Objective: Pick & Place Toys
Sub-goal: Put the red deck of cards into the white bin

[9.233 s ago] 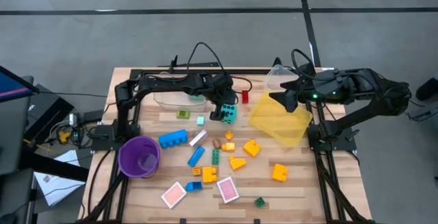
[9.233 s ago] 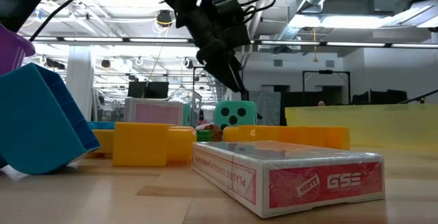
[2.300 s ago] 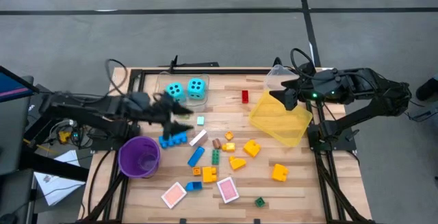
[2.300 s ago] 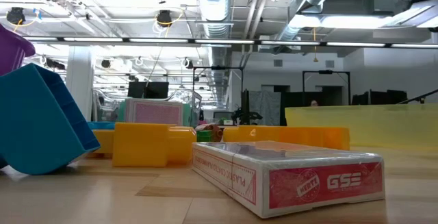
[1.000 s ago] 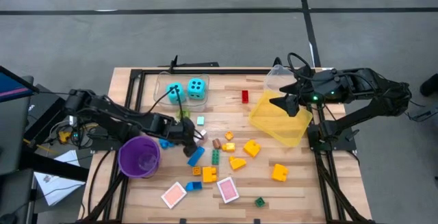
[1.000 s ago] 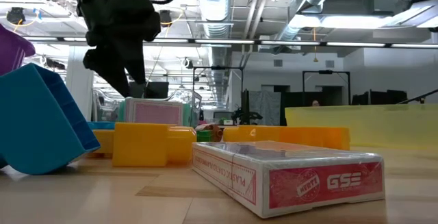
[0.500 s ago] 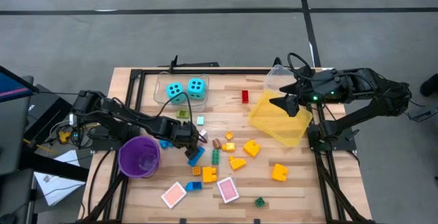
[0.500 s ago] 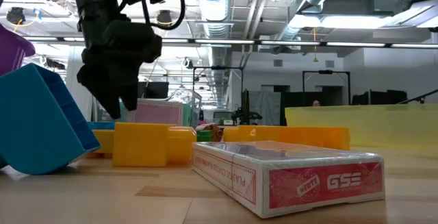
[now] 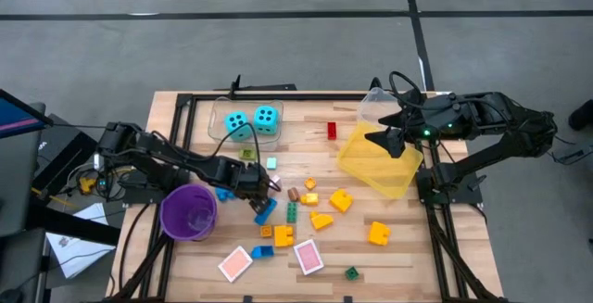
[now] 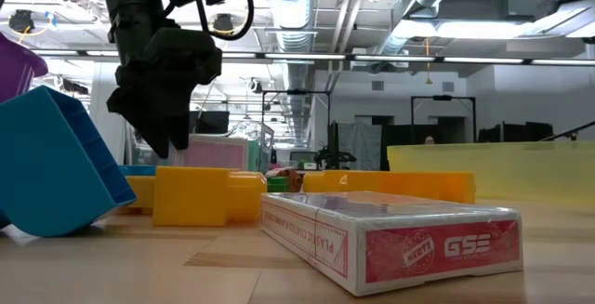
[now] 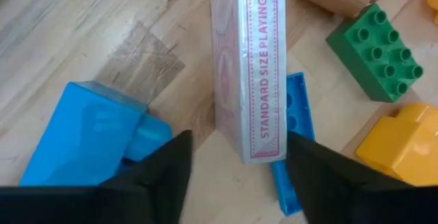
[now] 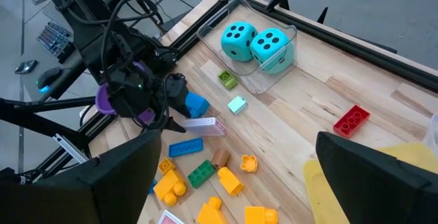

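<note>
The left gripper (image 9: 262, 188) hangs low over the clutter at centre-left of the high view, so a new pick looks underway. Its jaws are half open, astride the pink-and-white boxed deck of playing cards (image 11: 248, 66), not yet gripping. The 2 cyan dice (image 9: 251, 119) already sit in the clear tray, upper centre.

Room is tight: a long blue plastic brick (image 11: 292, 138) lies by the deck and a larger blue brick (image 11: 89, 136) is just beside. The right gripper (image 9: 389, 134), fingers apart, hovers over the yellow plastic bin (image 9: 380, 161), well apart.

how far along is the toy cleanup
Done: both cyan dice sit in the clear tray. In hand: the left claw, open, hangs over the card box lying by the blue bricks, not gripping yet. Left: most bricks and the pink cards lie loose on the table. The right claw waits over the yellow bin.
</note>
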You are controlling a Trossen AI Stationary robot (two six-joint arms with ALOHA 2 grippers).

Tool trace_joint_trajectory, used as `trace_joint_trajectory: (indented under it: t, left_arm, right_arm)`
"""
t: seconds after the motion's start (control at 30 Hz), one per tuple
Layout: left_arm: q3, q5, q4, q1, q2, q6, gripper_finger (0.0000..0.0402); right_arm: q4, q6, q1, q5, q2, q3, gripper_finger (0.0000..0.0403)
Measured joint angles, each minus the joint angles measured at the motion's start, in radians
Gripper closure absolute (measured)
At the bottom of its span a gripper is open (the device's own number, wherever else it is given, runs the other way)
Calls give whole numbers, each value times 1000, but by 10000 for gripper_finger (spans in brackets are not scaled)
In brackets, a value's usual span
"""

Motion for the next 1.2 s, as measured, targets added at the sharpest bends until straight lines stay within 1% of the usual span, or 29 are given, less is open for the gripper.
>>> trace_joint_trajectory:
  t: [0.17,0.2,0.53,0.63,0.8,0.87,1.0,1.03,1.1,1.2]
  left_arm:
    - [0,23,1,10,0,17,333]
    - [0,28,2,12,0,23,349]
    - [0,40,10,13,-2,35,345]
    - [-1,42,12,13,-23,58,345]
    - [-1,44,9,13,-123,133,345]
    - [-1,48,16,15,-175,199,345]
    - [-1,97,60,26,-278,329,345]
    - [-1,113,67,31,-299,348,345]
    - [0,137,70,49,-328,367,345]
    - [0,159,73,76,-343,379,345]
  right_arm:
    - [0,0,0,0,0,0,23]
    - [0,0,0,0,0,0,23]
    - [-1,-10,0,0,0,0,23]
    - [-1,-16,0,0,0,0,23]
    - [-13,-35,0,1,1,0,23]
    - [-27,-42,0,4,7,0,23]
    - [-38,-108,-1,1,37,0,23]
    - [-38,-138,-1,-7,47,0,23]
    - [-37,-212,-4,-56,72,0,23]
    - [-21,-305,-33,-172,128,0,23]
